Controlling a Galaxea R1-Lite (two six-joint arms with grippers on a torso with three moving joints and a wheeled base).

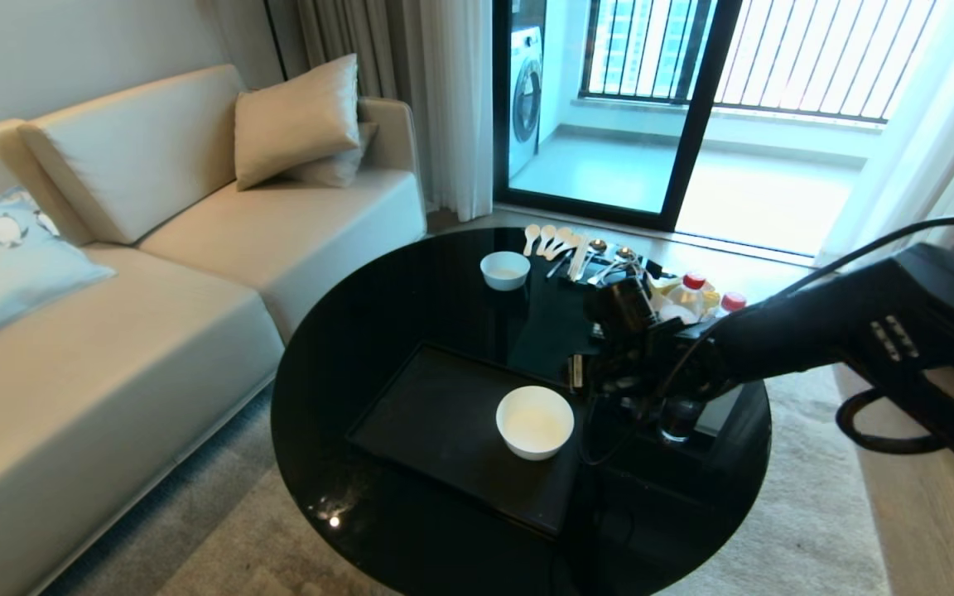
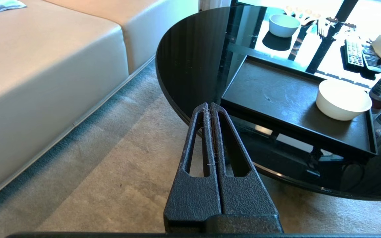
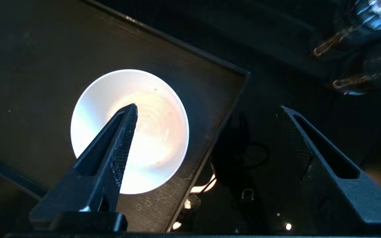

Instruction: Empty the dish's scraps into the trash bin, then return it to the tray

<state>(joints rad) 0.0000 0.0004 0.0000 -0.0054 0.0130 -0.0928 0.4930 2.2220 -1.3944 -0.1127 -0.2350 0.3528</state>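
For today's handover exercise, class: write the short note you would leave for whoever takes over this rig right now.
Right gripper: open, above the dish, holding nothing.
Left gripper: shut, empty, parked beside the table over the carpet.
Dish: upright on the tray, near its right end, and looks emptied; no scraps visible.
Trash bin: not in view.
Done: dish appears emptied and set back on the tray.
Left: probably only to pull the right arm clear.

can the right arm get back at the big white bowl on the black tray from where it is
Probably yes: the right gripper hangs open just above the glossy white round bowl, which sits upright and empty near the flat black rectangular tray's corner, nothing between them.
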